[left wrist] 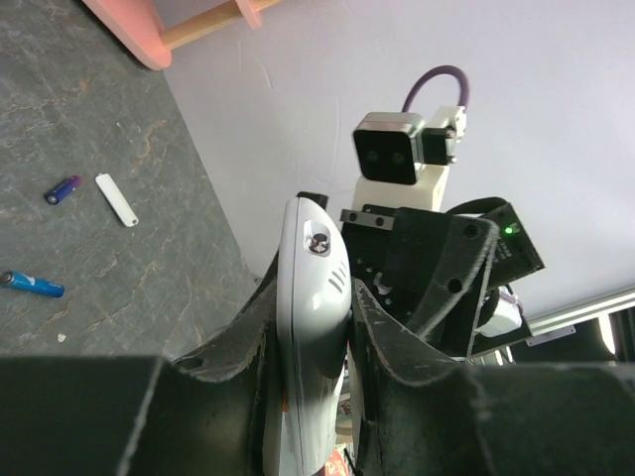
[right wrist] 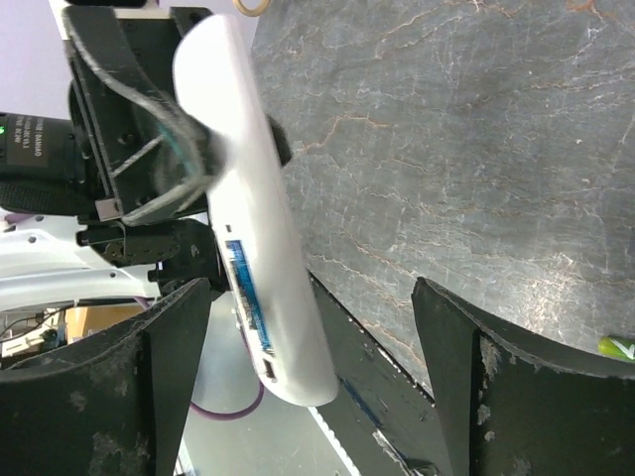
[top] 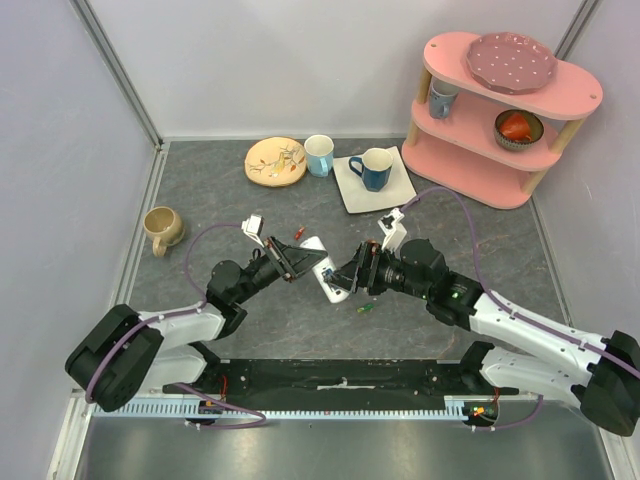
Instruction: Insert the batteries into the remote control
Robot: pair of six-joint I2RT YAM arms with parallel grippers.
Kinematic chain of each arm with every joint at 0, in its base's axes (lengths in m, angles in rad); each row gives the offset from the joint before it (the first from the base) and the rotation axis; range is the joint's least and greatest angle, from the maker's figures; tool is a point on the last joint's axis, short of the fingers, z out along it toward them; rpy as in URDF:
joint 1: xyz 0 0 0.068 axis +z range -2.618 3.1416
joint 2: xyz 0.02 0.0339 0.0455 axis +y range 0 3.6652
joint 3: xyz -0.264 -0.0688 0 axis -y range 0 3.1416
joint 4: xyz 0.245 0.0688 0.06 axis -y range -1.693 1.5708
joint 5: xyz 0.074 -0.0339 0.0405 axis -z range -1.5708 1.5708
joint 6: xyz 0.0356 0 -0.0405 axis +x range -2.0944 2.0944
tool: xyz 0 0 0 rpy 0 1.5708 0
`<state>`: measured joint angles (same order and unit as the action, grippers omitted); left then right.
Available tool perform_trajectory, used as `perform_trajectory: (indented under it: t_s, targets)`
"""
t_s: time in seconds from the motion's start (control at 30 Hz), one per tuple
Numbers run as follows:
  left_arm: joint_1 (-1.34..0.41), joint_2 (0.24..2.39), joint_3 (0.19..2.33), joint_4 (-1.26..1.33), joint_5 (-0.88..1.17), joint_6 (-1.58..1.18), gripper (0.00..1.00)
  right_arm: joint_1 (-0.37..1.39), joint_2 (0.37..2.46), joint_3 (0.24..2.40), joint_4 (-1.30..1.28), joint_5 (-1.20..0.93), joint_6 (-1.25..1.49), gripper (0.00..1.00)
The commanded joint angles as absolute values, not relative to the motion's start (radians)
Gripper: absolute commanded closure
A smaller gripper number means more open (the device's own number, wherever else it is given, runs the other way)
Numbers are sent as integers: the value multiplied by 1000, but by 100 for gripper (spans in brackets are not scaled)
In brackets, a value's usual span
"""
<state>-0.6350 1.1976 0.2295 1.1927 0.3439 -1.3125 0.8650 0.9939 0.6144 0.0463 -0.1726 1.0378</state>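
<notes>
The remote control [top: 324, 268] is a slim white bar held off the table between the two arms. My left gripper [top: 298, 264] is shut on it, with both black fingers pressed against its sides [left wrist: 310, 337]. My right gripper [top: 347, 277] is open. In the right wrist view the remote's [right wrist: 260, 238] free end hangs between the spread fingers [right wrist: 310, 290], closer to the left finger [right wrist: 169, 347]. A red-orange battery [top: 298, 233] lies behind the remote and a green battery [top: 366, 308] in front [right wrist: 617, 346]. Two blue batteries [left wrist: 32, 285] [left wrist: 63, 189] lie on the mat.
A small white cover piece [left wrist: 116, 199] lies beside the blue batteries. At the back stand a patterned plate [top: 275, 161], a light-blue mug [top: 319, 154] and a white tray [top: 394, 192] with a dark-blue mug [top: 374, 167]. A tan mug [top: 162, 229] is left, a pink shelf [top: 500, 110] right.
</notes>
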Motion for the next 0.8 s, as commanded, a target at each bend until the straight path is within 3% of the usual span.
perform_trajectory:
  t_s: [0.0,0.13,0.43,0.77]
  targets:
    - [-635,1224,242,1246,370,-1321,98,857,968,684,60,-202,986,10]
    - [-635,1259,244,1273,388,-1342,98,854,948,689,54,-180,971,9]
    - [-635,1270,252,1307,413,-1370,98,824,962,647,38,-189,948,28]
    - [-635,1267,256,1313,422,-1374,98,821,1002,646,69,-236,936,37]
